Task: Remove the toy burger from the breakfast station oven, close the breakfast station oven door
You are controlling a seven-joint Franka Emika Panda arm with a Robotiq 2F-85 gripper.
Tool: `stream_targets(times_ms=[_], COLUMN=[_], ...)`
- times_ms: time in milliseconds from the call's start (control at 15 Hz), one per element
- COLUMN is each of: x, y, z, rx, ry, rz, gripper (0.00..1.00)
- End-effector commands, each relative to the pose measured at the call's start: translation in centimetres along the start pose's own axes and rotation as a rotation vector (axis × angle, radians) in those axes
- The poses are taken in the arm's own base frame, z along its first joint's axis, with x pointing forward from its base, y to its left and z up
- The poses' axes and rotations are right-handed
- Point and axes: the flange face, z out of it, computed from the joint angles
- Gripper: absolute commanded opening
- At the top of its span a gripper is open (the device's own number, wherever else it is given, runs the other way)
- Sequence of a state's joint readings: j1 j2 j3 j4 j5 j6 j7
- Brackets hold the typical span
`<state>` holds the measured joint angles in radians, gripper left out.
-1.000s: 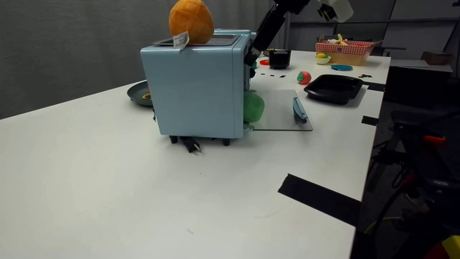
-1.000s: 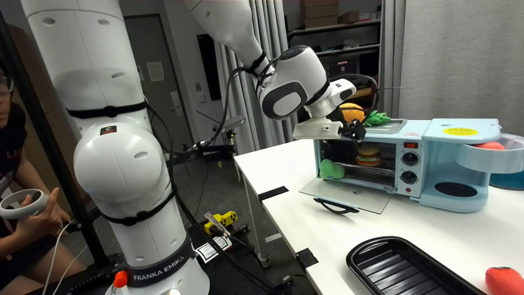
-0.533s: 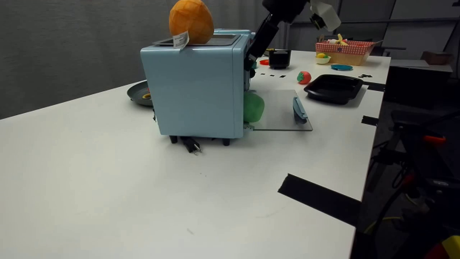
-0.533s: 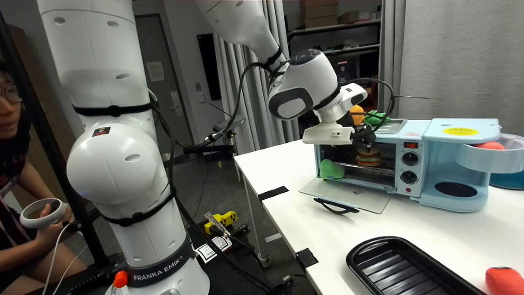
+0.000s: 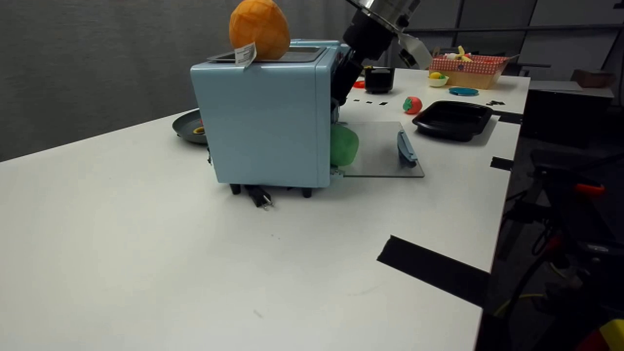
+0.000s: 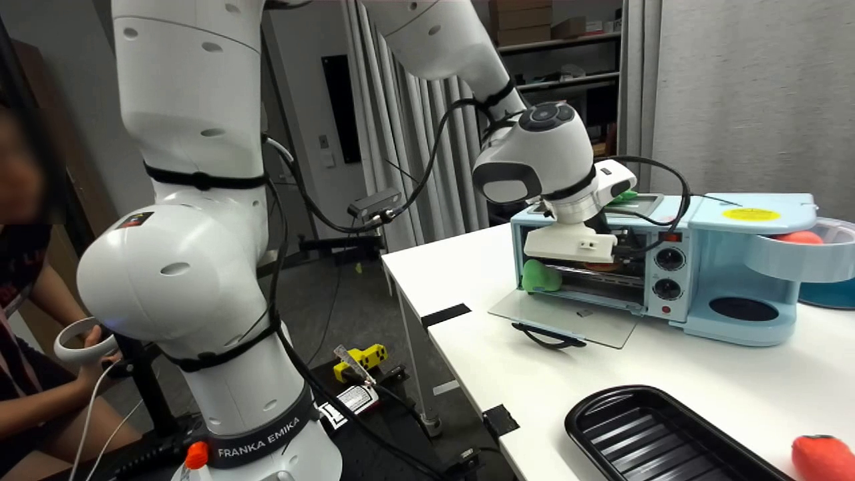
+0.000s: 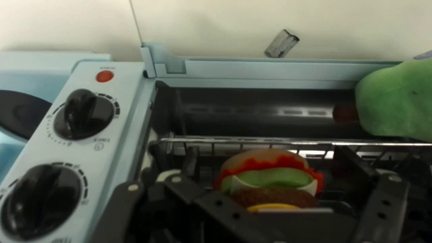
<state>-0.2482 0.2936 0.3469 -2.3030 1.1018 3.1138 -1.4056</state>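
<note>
The light blue oven stands on the table, also in the other exterior view. Its door lies folded down flat at the front, handle outward; it also shows in an exterior view. The toy burger sits on the wire rack inside the oven; in an exterior view only a sliver of the burger shows below the gripper. My gripper is open in the oven's opening, one finger on each side of the burger, with gaps visible beside it. In an exterior view the fingertips are hidden behind the oven's side.
A green plush sits at one side of the oven opening, also in both exterior views. An orange ball rests on the oven top. A black pan and a red strawberry lie on the table.
The gripper has moved down and forward into the oven opening, around the burger, and now hides most of it in an exterior view. The door and oven have not moved.
</note>
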Motion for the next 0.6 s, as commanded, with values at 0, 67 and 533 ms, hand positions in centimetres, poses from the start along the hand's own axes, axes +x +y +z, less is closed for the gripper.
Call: stream_targets(times_ms=[0,67,533], x=[-0.2,-0.2,0.2], y=[1.2,1.3,1.2], z=[2.5,2.7,0.8], rx=[0.05,0.055,0.056], ry=[0.022,0.028,0.081], rz=[-0.017,-0.019,-0.013], gripper=[1.0,1.0,1.0])
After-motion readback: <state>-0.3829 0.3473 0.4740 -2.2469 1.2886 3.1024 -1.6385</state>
